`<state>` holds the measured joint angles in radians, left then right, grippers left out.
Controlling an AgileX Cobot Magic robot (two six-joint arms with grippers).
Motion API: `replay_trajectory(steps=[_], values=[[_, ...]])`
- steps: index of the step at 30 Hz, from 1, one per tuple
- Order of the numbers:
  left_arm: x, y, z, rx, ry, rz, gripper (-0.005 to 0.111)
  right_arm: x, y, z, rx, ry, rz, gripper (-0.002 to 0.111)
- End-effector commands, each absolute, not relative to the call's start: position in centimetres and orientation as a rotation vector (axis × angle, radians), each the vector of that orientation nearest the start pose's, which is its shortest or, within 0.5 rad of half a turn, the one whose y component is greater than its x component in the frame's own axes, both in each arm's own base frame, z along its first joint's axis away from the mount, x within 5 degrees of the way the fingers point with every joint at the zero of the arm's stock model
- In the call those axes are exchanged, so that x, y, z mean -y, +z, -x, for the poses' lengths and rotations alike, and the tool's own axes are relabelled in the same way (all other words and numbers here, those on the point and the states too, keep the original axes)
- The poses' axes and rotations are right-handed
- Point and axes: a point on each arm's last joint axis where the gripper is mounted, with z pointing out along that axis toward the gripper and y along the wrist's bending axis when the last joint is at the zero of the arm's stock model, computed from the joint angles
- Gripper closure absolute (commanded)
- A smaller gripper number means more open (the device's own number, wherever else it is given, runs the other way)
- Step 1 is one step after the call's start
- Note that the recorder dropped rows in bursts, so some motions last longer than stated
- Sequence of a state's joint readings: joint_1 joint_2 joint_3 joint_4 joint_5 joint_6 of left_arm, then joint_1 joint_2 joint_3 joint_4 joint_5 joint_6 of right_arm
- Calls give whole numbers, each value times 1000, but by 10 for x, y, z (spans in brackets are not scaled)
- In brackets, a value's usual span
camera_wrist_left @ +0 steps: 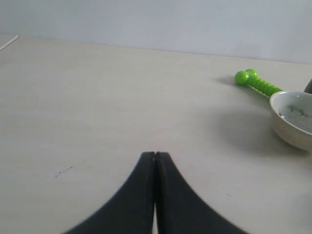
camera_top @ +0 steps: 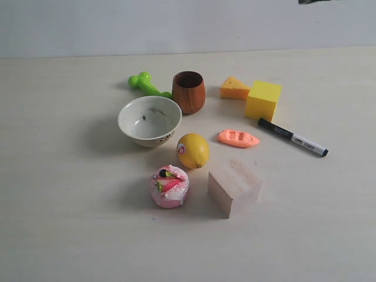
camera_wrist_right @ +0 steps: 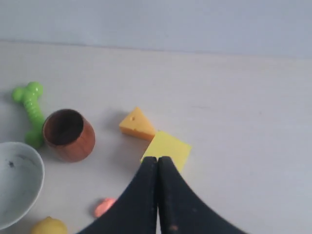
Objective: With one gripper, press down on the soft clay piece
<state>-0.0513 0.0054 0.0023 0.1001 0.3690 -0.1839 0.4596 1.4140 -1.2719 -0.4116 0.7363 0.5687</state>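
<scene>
Clay piece [camera_top: 238, 138] lay dented on your desk [camera_top: 70, 223] between lemon [camera_top: 193, 150] and marker [camera_top: 292, 137]; your left claw [camera_wrist_left: 154, 153] and right claw [camera_wrist_right: 157, 158] were both pinched closed, holding nothing.

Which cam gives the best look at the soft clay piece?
Exterior view: the soft clay piece lies whole and unobstructed, dented top visible, between the lemon and the marker. Right wrist view shows only a pink sliver beside the shut jaws. Left wrist view doesn't show it.

Clay piece [camera_top: 238, 138] salmon-orange; lemon [camera_top: 193, 150] yellow; bowl [camera_top: 154, 140] white, dark-smudged; toy bone [camera_top: 145, 85] green; cup [camera_top: 188, 94] brown; marker [camera_top: 292, 137] black-white.
</scene>
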Motion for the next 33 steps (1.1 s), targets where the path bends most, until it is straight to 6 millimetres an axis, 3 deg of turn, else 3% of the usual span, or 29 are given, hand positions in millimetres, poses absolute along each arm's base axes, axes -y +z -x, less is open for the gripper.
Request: replay_trajectory(steps=[1, 8, 13, 18, 26, 33], values=[[-1, 181, -53, -1842, -67, 66, 107, -84, 382, -278, -2199, 44, -2, 108], [-1, 181, -53, -1842, -67, 66, 107, -35, 403, -252, -2114, -39, -92, 108], [-1, 181, -53, -1842, -67, 66, 107, 3, 392, -216, -2067, -119, -192, 108], [-1, 181, -53, -1842, -67, 66, 107, 32, 377, -168, -2000, -198, -335, 108], [-1, 181, -53, -1842, -67, 66, 107, 43, 361, -114, -1869, -296, -400, 108], [-1, 181, -53, -1842, -67, 66, 107, 37, 343, -95, -1810, -269, -373, 108]])
